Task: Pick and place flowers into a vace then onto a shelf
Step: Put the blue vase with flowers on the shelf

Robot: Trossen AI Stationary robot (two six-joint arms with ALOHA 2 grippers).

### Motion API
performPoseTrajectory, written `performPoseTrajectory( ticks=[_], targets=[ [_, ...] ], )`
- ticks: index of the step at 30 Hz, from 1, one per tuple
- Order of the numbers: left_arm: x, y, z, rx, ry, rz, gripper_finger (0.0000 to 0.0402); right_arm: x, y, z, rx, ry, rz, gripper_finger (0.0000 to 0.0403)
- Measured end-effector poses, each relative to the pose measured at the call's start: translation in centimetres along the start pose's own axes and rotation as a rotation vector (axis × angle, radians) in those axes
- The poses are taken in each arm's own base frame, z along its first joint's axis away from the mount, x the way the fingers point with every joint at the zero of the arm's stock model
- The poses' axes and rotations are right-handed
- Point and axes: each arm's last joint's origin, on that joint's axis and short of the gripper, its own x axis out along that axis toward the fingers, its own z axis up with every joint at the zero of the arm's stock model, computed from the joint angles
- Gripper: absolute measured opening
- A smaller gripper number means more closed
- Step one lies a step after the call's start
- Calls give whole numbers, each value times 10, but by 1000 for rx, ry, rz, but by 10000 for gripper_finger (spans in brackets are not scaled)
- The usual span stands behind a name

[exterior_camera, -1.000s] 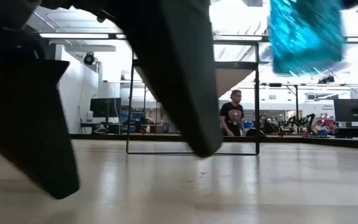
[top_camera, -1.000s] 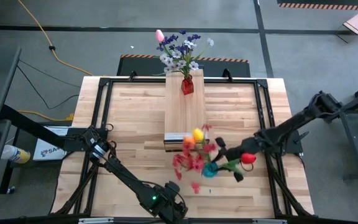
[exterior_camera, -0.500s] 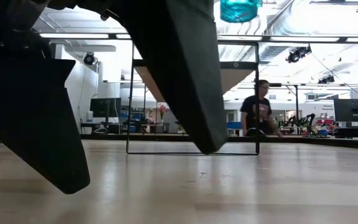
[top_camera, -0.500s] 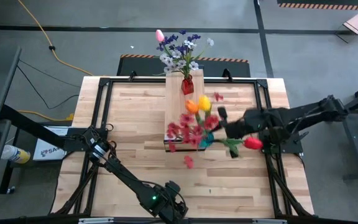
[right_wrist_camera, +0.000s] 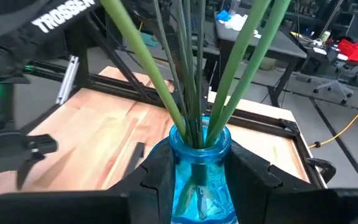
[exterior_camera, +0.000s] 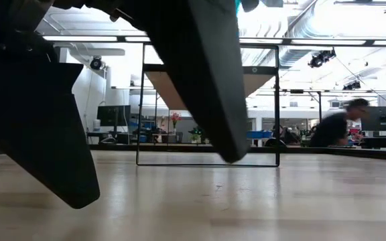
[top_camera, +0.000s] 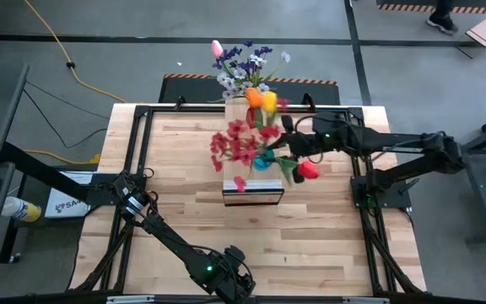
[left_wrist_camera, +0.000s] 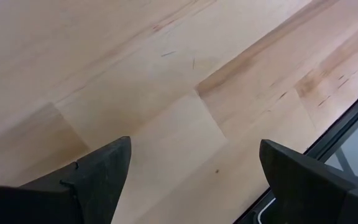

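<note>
Blue vase (top_camera: 263,160) now farther along, above the shelf (top_camera: 252,152), in the clenched right tool (top_camera: 287,145); left tool (top_camera: 226,283) released.

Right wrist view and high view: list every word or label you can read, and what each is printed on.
"TROSSEN": white letters on the left arm, seen in the right wrist view.
"SA...": start of a label on a white box beside the table in the high view; the rest is hidden.
Nothing else is readable.

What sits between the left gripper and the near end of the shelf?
Only bare tabletop, in the high view. The left gripper waits open at the table's near edge; the shelf starts farther in, with nothing lying between.
</note>
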Motion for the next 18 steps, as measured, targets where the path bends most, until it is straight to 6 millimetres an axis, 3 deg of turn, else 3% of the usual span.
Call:
performPoseTrajectory(
  ticks=[7,18],
  targets=[
    [0,-3,0,-9,2,-25,385,21,-20,-16,14,19,-10,113],
    [0,-5,0,-20,-7,-54,385,37,-21,-31,42,58,48,113]
  ],
)
